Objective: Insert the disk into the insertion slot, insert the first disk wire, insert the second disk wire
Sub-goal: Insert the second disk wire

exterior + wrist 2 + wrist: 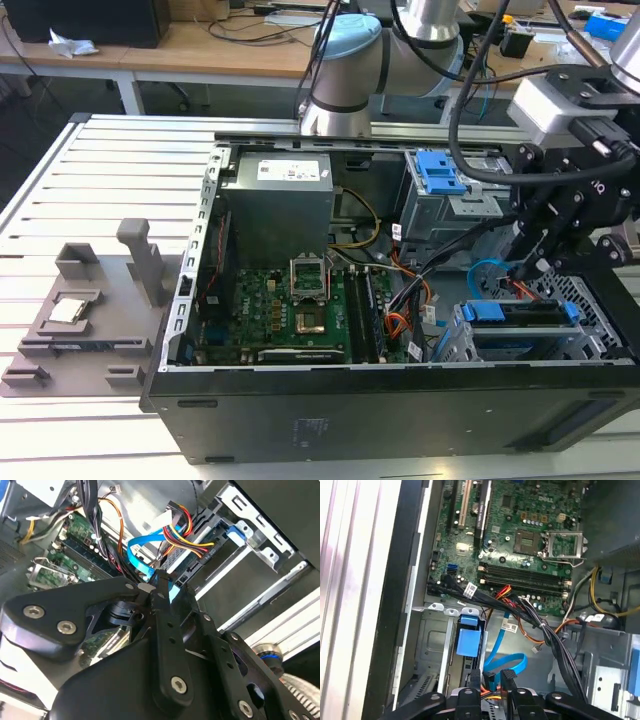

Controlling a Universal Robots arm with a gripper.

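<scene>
The disk (520,320), in its blue bracket (482,311), lies inside the insertion slot (455,345) at the front of the case on the exterior view's right. My gripper (522,268) hangs just above the disk's inner end. In the second wrist view the gripper (154,584) is part open around the plug of a flat blue disk wire (142,555). A red, yellow and black disk wire (192,540) runs to the disk's edge (202,560). In the first wrist view the fingertips (475,677) flank the blue wire (506,661), next to the bracket's blue tab (470,641).
A taller grey cage with a blue latch (440,172) stands behind the slot. Black cable bundles (520,611) and orange wires cross between the motherboard (300,310) and the drive bays. The power supply (275,205) sits at the case's back. A grey fixture (90,300) lies on the table.
</scene>
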